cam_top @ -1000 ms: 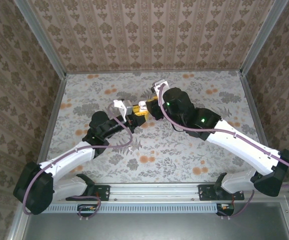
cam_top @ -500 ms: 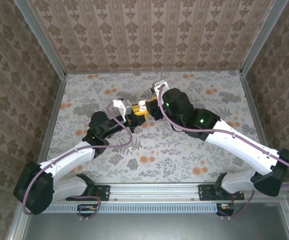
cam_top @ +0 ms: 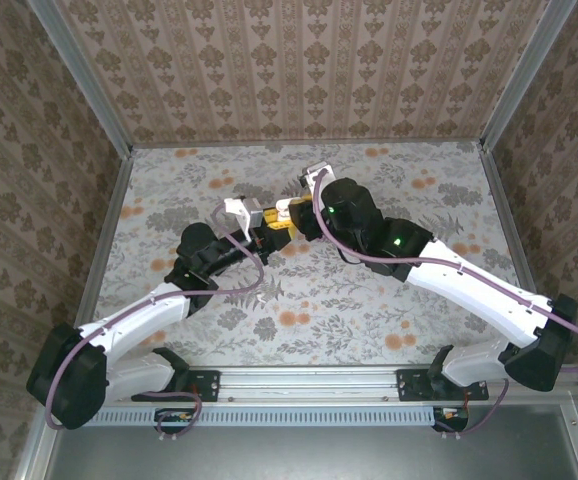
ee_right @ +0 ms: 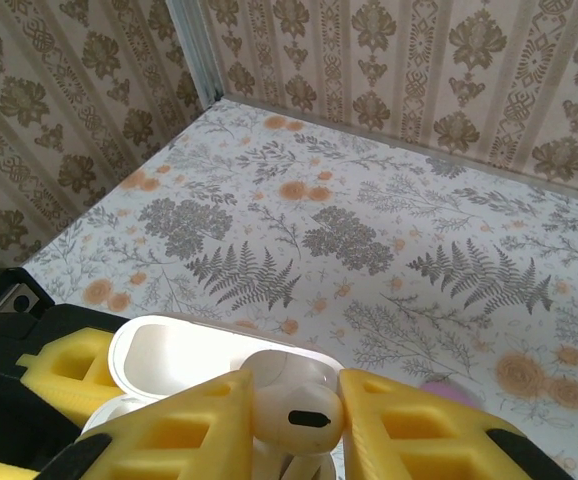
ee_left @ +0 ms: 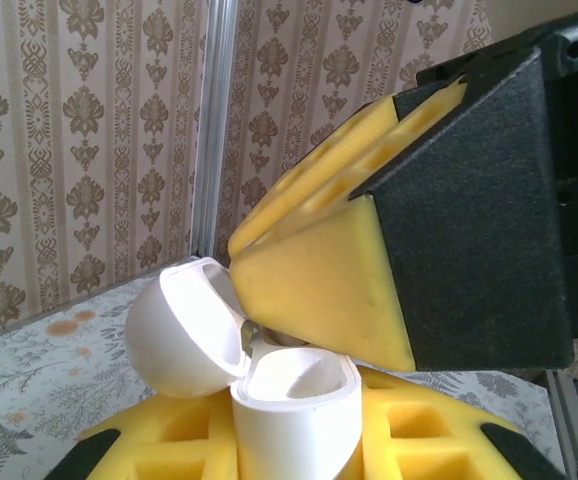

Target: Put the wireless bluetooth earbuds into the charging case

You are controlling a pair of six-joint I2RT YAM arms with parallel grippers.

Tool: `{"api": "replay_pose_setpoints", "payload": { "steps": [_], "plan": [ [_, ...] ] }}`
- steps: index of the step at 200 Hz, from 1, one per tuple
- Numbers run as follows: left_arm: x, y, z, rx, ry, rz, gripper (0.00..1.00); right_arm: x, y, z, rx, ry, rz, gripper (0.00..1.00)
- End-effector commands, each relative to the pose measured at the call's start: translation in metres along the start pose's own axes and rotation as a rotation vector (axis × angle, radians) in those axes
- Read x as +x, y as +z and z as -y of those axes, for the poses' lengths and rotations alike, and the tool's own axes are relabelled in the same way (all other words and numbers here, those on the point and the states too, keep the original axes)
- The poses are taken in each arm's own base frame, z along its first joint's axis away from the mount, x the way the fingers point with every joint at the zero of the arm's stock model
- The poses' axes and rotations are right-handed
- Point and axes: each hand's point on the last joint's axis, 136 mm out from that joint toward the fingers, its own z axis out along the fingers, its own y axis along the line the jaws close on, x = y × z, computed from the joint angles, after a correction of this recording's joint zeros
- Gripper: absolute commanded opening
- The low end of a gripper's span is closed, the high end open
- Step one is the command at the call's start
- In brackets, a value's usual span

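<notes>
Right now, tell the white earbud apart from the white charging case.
The small glossy white earbud is pinched in the right claw; the larger white plastic charging case sits clamped in the left claw. The earbud is a rounded bulb with a dark oval port; the case is hollow, lid flipped open. Both are glossy white.

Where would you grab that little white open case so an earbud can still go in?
I'd grip the white plastic charging case by its rounded lower body, pinched from two opposite sides, as the left end effector does. Its hinged lid hangs open beside the mouth, so both must stay free.
</notes>
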Motion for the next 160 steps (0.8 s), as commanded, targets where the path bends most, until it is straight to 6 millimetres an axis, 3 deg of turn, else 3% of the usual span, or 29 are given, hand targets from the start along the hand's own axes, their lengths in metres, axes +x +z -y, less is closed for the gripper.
{"api": "replay_pose_setpoints", "payload": {
  "steps": [1, 74, 160],
  "plan": [
    [-0.03, 0.0, 0.009, 0.025, 0.027, 0.095, 0.03, 0.007, -0.004, -0.003, -0.039, 0.016, -0.014, 0.29],
    [-0.035, -0.002, 0.012, 0.032, 0.05, 0.11, 0.03, 0.02, -0.007, -0.012, -0.106, 0.021, -0.068, 0.39],
    [-0.035, -0.002, 0.014, 0.043, 0.063, 0.105, 0.03, 0.002, -0.025, -0.021, -0.26, 0.164, -0.04, 0.59]
  ]
}}
